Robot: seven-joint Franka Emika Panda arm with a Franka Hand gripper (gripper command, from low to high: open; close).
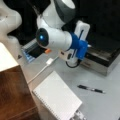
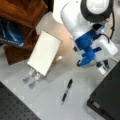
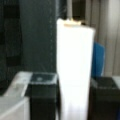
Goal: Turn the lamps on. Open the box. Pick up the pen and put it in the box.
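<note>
- White notepad (image 1: 57,97) fills a front view's bottom, spiral edge toward the wooden block (image 1: 13,95) at the left; in both front views it lies flat on the grey table (image 1: 100,105).
- Bent low over the table's far side, the Franka arm (image 1: 55,37) turns its blue wrist mount (image 1: 80,46) toward the box (image 1: 105,58), whose lid appears shut.
- Gripper (image 2: 103,66) hangs just beside the box's edge in a front view; whether its claw is wide or narrow cannot be told.
- Black pen (image 1: 91,89), with its pale band, lies alone on bare tabletop between notepad and box, touching neither, with open room all around it.
- Seen from above in a front view, the pen (image 2: 67,90) points toward the arm, and the box (image 2: 107,97) shows a white label on its front edge.
- White cable (image 1: 42,68) runs past the notepad.
- Only the wrist view shows a bright white upright shape (image 3: 73,70) between two dark fingers (image 3: 43,100).
</note>
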